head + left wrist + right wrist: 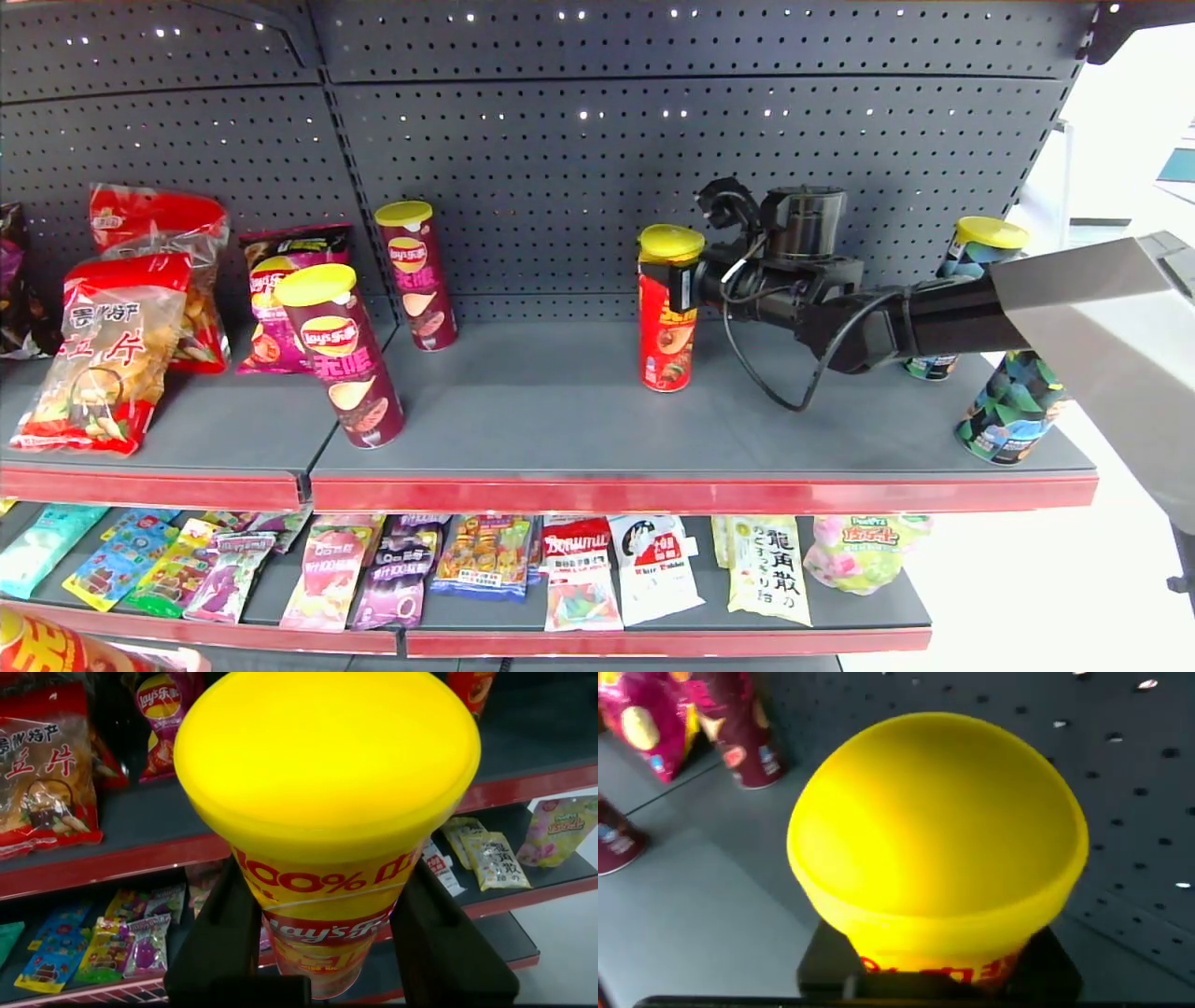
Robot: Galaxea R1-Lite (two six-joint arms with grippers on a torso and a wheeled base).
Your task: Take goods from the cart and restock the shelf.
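A red chip can (667,322) with a yellow lid stands upright on the grey upper shelf (560,420), near the pegboard back. My right gripper (679,285) reaches in from the right and is shut on the can's upper part; its yellow lid (938,831) looms close in the right wrist view, with dark fingers (827,961) beside it. My left gripper (322,943) is shut on a yellow chip can (327,803), which it holds in front of the shelves with a black finger (224,924) on each side.
Two maroon cans (341,350) (417,275) and several snack bags (103,350) fill the shelf's left part. Two dark patterned cans (1013,406) (971,252) stand at the right end. Bare shelf lies between the maroon cans and the red can. Packets (485,560) line the lower shelf.
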